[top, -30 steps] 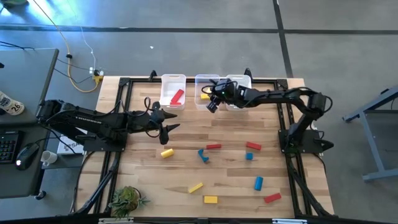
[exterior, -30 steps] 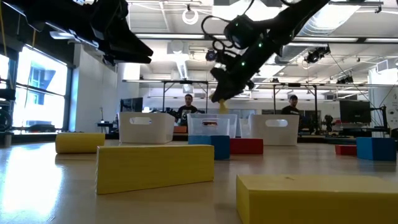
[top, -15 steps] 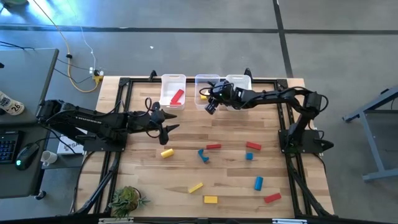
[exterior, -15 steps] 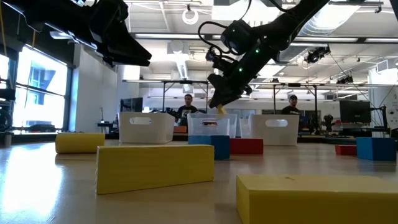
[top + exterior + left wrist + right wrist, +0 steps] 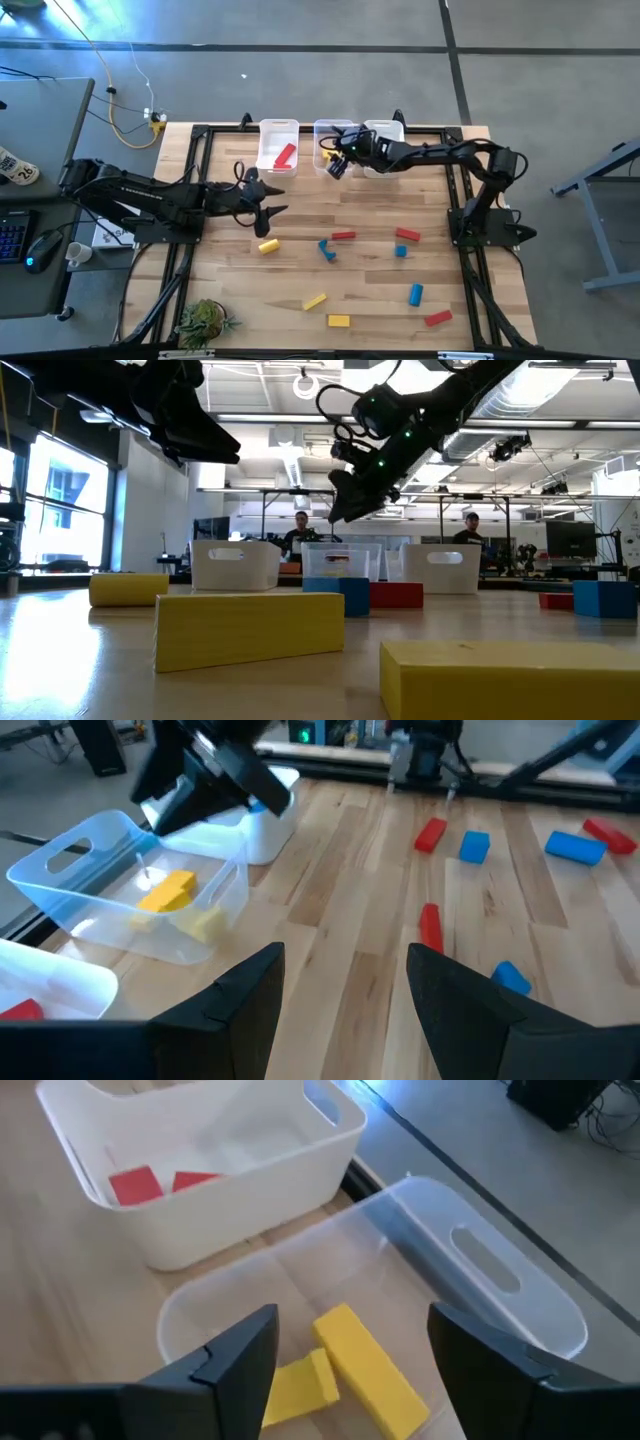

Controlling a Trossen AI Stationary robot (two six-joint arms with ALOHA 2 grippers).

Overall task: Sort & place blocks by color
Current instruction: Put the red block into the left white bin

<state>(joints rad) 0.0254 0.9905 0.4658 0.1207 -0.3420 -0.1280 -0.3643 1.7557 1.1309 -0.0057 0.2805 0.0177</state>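
High view: the right gripper (image 5: 335,166) hangs over the middle bin (image 5: 333,128), jaws spread and empty, where a second ago it held a yellow block above that bin; two yellow blocks (image 5: 345,1370) now lie inside it. A red block (image 5: 285,155) sits in the neighbouring bin (image 5: 278,126). The left gripper (image 5: 268,208) waits, jaws spread, above the counter (image 5: 370,290), near a loose yellow block (image 5: 267,245); other blocks remain scattered for sorting

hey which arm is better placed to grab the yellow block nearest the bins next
Left, probably. The left claw hangs open near that yellow block, while the right claw, also open, is over the middle bin.
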